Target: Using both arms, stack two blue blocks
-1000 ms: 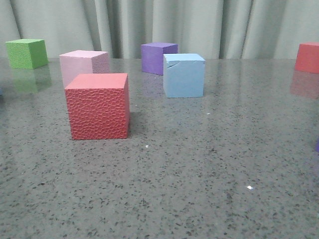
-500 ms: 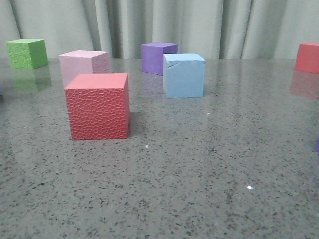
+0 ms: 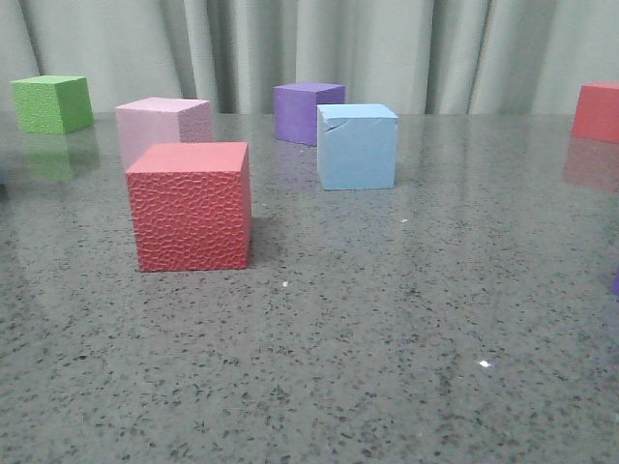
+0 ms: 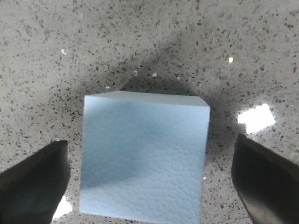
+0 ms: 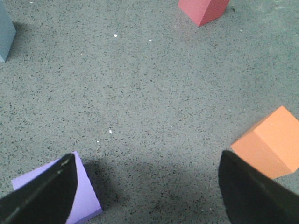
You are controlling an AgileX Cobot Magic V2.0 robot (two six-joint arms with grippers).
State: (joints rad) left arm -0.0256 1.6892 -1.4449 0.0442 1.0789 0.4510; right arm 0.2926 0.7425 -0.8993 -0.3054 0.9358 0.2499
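One sky-blue block (image 3: 356, 147) stands on the table in the front view, in front of the darker purple cube (image 3: 307, 111). A second sky-blue block (image 4: 142, 161) fills the left wrist view. My left gripper (image 4: 149, 142) is open and straddles this block, with a gap of bare table on each side between the block and the fingers (image 4: 35, 179). My right gripper (image 5: 147, 158) is open and empty above bare table. A blue-grey block corner (image 5: 4, 30) shows at the edge of the right wrist view. Neither gripper shows in the front view.
In the front view stand a textured red cube (image 3: 191, 206), a pale pink cube (image 3: 162, 126), a green cube (image 3: 51, 103) and a red cube (image 3: 596, 111). By my right fingers lie a lilac cube (image 5: 86, 198) and an orange cube (image 5: 271, 142); a red cube (image 5: 203, 9) lies farther off.
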